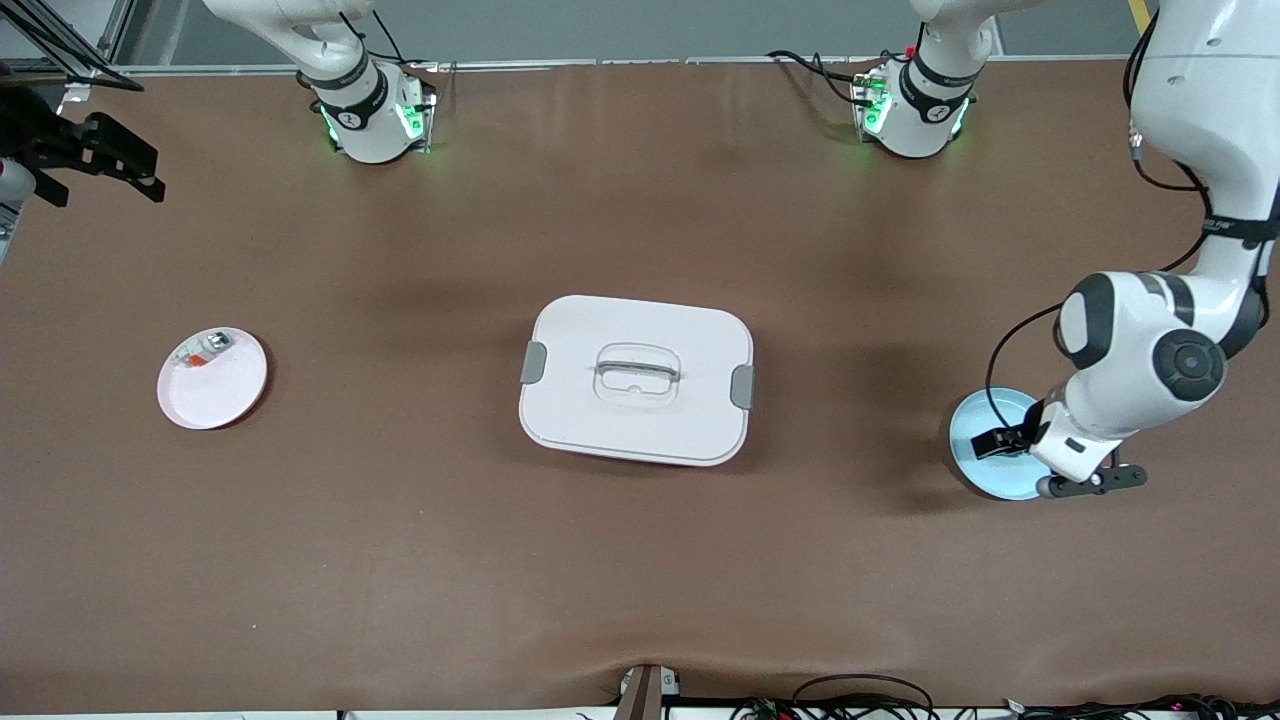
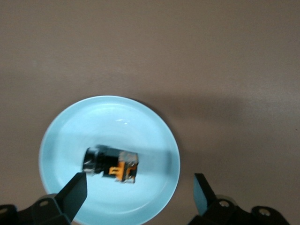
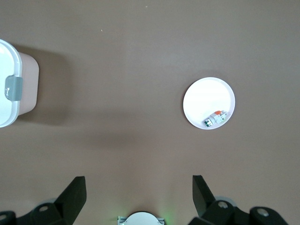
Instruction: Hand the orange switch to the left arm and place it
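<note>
The orange switch lies on its side in the light blue plate, its black cylindrical end and its orange-marked body both resting on the plate's floor; in the front view the left arm hides it. That plate sits toward the left arm's end of the table, a little nearer the front camera than the box. The left gripper hangs directly over the blue plate with its fingers spread wide apart, one on each side of the switch and clear of it, gripping nothing. The box, white with grey side latches and a recessed handle in its lid, stands closed at the middle of the table, between the two plates and well apart from both. Toward the right arm's end of the table sits a white plate, about as far from the front camera as the box, carrying a small silvery-white part with a red bit close to its rim on the side toward the robots' bases. The right gripper is up in the air over bare brown table near the right arm's end, with its fingers also spread wide and empty; its wrist view looks down on the white plate and on one latched end of the box
</note>
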Robot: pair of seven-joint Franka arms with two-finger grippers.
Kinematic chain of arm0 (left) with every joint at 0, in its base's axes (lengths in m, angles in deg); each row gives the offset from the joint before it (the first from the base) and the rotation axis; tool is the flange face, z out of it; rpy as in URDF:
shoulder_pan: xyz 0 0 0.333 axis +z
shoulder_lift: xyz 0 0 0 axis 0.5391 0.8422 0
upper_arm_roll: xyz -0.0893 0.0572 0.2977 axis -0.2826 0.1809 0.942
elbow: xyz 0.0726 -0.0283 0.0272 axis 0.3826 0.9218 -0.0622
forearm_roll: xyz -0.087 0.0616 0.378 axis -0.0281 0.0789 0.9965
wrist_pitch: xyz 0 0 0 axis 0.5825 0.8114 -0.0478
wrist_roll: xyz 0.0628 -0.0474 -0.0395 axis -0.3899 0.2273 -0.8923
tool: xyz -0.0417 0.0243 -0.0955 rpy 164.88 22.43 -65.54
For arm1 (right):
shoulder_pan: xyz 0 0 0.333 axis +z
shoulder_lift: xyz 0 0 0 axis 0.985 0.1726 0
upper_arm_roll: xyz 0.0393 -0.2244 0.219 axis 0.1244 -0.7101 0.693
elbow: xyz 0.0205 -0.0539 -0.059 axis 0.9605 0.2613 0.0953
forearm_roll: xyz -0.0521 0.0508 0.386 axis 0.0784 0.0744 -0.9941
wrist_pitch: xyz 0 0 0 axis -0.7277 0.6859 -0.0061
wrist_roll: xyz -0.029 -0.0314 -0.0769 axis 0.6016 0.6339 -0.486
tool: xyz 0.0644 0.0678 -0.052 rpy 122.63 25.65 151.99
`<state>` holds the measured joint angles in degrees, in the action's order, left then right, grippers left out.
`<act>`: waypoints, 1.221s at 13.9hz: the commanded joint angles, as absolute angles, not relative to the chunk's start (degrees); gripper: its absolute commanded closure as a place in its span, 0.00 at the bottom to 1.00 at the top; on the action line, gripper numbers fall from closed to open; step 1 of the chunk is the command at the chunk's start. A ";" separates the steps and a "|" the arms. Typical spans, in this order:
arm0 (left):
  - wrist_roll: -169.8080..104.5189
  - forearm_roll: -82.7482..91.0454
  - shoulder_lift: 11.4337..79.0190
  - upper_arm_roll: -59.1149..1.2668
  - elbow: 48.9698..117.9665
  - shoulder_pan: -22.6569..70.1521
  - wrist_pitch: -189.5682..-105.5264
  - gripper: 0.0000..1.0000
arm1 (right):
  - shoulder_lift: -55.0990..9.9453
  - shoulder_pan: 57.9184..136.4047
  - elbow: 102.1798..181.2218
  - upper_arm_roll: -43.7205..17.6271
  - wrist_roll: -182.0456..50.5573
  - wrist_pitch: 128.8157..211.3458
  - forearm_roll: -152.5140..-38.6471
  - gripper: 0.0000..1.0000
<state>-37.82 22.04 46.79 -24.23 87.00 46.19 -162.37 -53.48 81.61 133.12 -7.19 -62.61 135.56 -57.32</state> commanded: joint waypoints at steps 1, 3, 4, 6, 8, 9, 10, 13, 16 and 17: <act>-35.16 21.49 40.54 -24.22 87.38 47.73 -156.26 0.00 | -54.66 82.53 134.61 -7.86 -61.59 136.90 -57.06 0.00; -34.11 21.05 37.29 -24.22 87.38 47.83 -154.32 0.00 | -54.57 82.26 134.70 -7.95 -61.50 136.81 -57.50 0.00; -34.19 20.96 35.44 -24.22 87.29 47.83 -152.48 0.00 | -54.65 82.09 134.61 -8.12 -61.33 136.81 -58.72 0.00; -34.10 20.88 31.93 -24.22 87.20 47.83 -149.40 0.00 | -54.83 82.00 134.35 -9.61 -60.19 136.81 -62.41 0.00; -33.40 20.87 28.85 -24.22 86.59 47.83 -146.85 0.00 | -54.92 82.00 133.91 -9.71 -59.75 136.81 -62.95 0.00; -33.40 20.79 27.70 -24.22 85.46 47.83 -144.84 0.00 | -54.92 82.17 133.74 -9.71 -59.75 136.81 -62.95 0.00; -33.31 20.79 27.34 -24.31 83.88 47.83 -142.12 0.00 | -54.92 82.09 133.73 -9.71 -59.83 136.90 -62.87 0.00; -31.92 18.95 26.73 -24.40 77.38 47.65 -132.89 0.00 | -54.74 82.17 133.73 -9.62 -59.83 136.90 -62.69 0.00; -28.57 14.64 25.94 -23.70 74.20 47.91 -128.30 0.00 | -54.74 82.00 133.82 -9.71 -59.83 136.90 -62.69 0.00; -29.00 14.55 25.41 -23.69 74.20 47.83 -128.29 0.00 | -54.66 82.00 133.82 -9.62 -59.83 136.90 -62.60 0.00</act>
